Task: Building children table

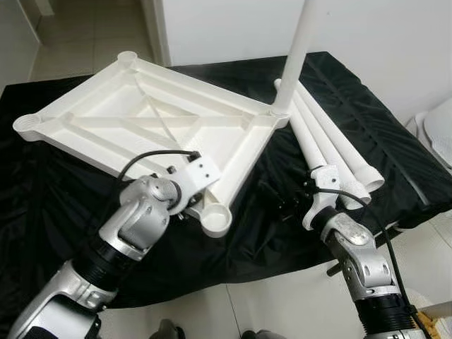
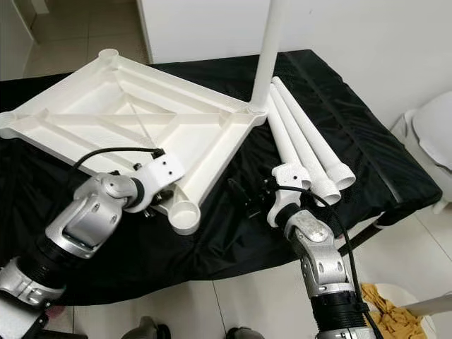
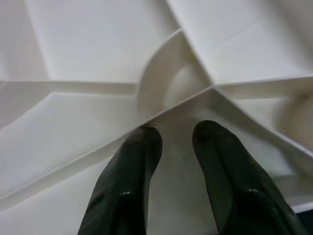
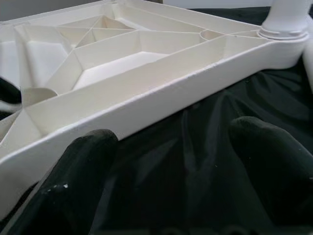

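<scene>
So the tabletop (image 1: 141,113) is lying upside down on the black cloth (image 1: 56,205), ribs up, with one leg (image 1: 296,53) already standing in the right corner socket. The left gripper (image 3: 171,147) is right on the near corner of it, both fingers close together over the ribbing just short of the empty socket (image 1: 216,217). Doesn't look like they're pinching anything, more like moving quickly over the ribbing.

Three spare legs (image 1: 332,152) lie side by side just beyond the right gripper (image 4: 176,147), which hovers spread wide and empty over the cloth, beside the tabletop's short edge.

What I'd worry about: the spare legs are round and bundled tight, so a sloppy grab probably nudges one and it rolls toward the edge. Also that upright leg looks tall and maybe only loosely seated. If the left gripper shoves the tabletop sideways, it could tip out. And the cloth is slippery-looking, so the whole tabletop might slide while pushing the next leg in.
</scene>
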{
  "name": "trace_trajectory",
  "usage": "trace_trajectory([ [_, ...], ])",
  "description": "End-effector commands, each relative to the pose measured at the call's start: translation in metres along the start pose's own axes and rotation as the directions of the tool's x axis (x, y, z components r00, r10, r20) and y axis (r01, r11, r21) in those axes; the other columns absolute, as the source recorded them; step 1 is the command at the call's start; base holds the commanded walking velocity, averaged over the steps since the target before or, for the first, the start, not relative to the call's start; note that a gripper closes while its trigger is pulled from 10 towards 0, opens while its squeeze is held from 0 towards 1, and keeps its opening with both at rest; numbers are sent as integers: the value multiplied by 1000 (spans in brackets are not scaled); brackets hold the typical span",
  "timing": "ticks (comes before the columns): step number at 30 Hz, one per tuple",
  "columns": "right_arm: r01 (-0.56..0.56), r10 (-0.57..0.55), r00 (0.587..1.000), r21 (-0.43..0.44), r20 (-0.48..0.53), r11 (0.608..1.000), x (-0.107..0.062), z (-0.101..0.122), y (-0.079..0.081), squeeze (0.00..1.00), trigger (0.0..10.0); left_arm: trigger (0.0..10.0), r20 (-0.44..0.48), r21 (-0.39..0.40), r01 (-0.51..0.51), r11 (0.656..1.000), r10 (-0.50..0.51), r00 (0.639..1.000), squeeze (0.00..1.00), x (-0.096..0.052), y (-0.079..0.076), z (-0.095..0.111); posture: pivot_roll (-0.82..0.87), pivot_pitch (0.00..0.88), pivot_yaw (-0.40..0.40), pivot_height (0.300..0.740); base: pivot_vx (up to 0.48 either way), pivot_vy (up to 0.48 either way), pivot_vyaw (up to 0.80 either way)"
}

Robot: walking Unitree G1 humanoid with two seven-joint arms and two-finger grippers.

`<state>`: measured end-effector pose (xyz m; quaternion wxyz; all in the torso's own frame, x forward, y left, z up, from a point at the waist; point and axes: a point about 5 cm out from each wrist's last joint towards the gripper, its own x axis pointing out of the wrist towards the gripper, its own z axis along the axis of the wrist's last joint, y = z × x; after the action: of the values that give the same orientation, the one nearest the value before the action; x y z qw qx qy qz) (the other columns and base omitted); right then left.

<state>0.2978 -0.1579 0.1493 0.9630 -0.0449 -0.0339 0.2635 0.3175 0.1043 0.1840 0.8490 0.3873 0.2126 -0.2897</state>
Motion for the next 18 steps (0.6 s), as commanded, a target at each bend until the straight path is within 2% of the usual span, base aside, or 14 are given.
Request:
trace_trajectory([
  [1, -1, 1, 1000, 7, 14, 1000, -2, 3, -2, 0, 10000, 10000, -11, 13, -200, 980, 200, 980, 0, -7, 24, -2, -79, 111, 6, 740, 0, 0, 0],
  [6, -19, 19, 1000, 2, 14, 1000, -1, 3, -1, 0, 10000, 10000, -47, 12, -266, 964, 266, 963, 0, -13, 38, -10, -76, 112, 3, 740, 0, 0, 0],
  [18, -33, 33, 999, -1, 17, 999, -1, 4, -1, 0, 10000, 10000, -56, -5, -310, 951, 309, 949, 0, -12, 45, -14, -72, 112, -3, 740, 0, 0, 0],
])
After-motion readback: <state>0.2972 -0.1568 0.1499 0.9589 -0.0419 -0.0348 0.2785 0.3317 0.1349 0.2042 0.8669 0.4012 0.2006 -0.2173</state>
